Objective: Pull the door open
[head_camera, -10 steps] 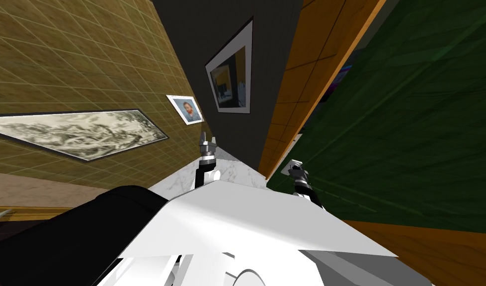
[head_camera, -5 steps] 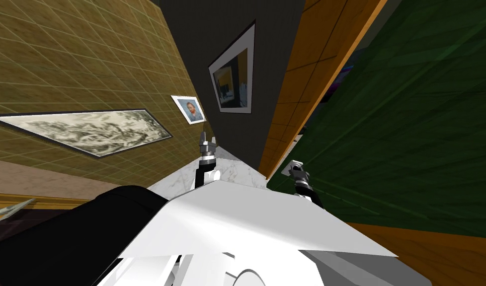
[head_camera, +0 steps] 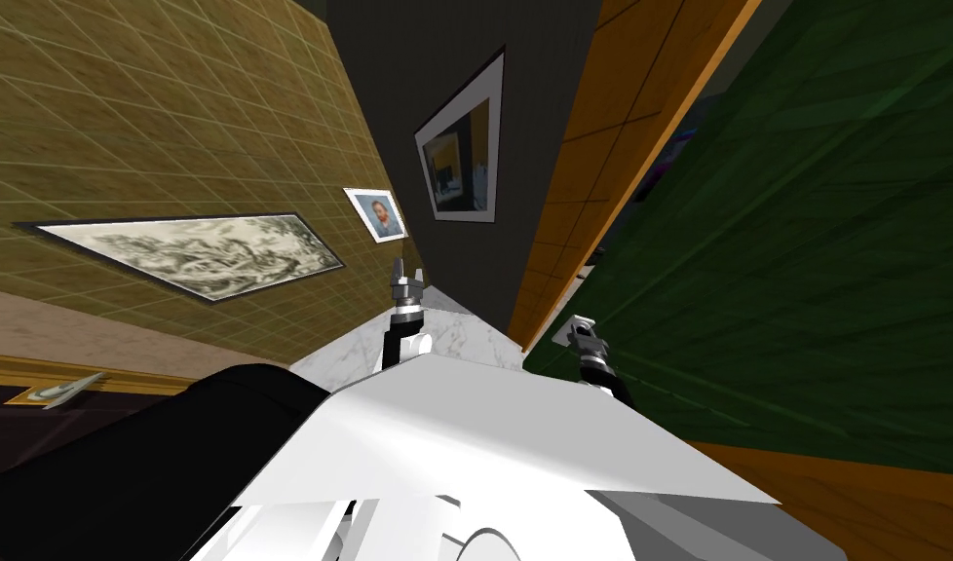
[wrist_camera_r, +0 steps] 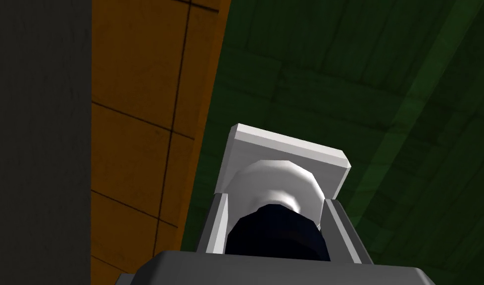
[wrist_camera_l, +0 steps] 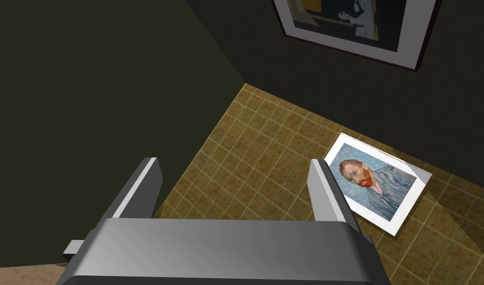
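Low in the head view, the right claw (head_camera: 578,331) meets the green door (head_camera: 806,243) beside the orange frame (head_camera: 601,146), the left claw (head_camera: 404,282) well apart by the tiled wall (head_camera: 172,117); the left wrist view shows its fingers (wrist_camera_l: 139,188) spread wide, holding nothing; the right wrist view shows the right claw's fingers (wrist_camera_r: 215,225) clamping the door's dark navy knob (wrist_camera_r: 278,183).

Dim, flat light is lying over the green door (wrist_camera_r: 384,74); the white mount behind the knob (wrist_camera_r: 275,180) inside the right tool (wrist_camera_r: 274,200) is gleaming, and walls (head_camera: 124,97) are splaying cornerward.
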Motion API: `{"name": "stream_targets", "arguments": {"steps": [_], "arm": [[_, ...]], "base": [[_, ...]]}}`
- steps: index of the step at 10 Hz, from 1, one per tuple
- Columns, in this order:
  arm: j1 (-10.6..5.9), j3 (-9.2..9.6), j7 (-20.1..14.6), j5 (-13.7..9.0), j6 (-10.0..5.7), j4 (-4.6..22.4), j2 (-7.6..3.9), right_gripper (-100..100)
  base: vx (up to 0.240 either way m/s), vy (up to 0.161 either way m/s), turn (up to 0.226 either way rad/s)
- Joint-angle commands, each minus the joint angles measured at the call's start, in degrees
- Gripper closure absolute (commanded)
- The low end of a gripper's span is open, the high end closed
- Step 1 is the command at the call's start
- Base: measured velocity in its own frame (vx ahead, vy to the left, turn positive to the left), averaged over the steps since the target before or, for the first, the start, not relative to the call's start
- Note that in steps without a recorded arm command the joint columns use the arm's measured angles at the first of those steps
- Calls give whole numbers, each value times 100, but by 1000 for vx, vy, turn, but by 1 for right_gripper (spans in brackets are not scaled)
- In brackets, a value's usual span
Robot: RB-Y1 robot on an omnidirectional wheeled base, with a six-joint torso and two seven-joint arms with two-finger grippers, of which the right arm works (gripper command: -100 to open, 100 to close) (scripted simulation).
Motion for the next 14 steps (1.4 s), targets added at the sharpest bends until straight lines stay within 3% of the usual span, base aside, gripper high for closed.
{"name": "stream_targets", "arguments": {"steps": [1, 6, 8, 12, 14], "arm": [[37, 14, -231, -81, 20, -26, 2, 100], [131, 51, -908, -338, 32, -109, -23, 100], [130, 40, -902, -339, 28, -136, -26, 100], [197, 196, -1109, -336, -59, -139, -222, 100], [251, 318, -1258, -333, -127, -139, -377, 100]], "base": [[-15, -9, 28], [-26, -11, 41], [-15, -5, 17], [-177, -19, 106], [-233, -15, 157]]}}
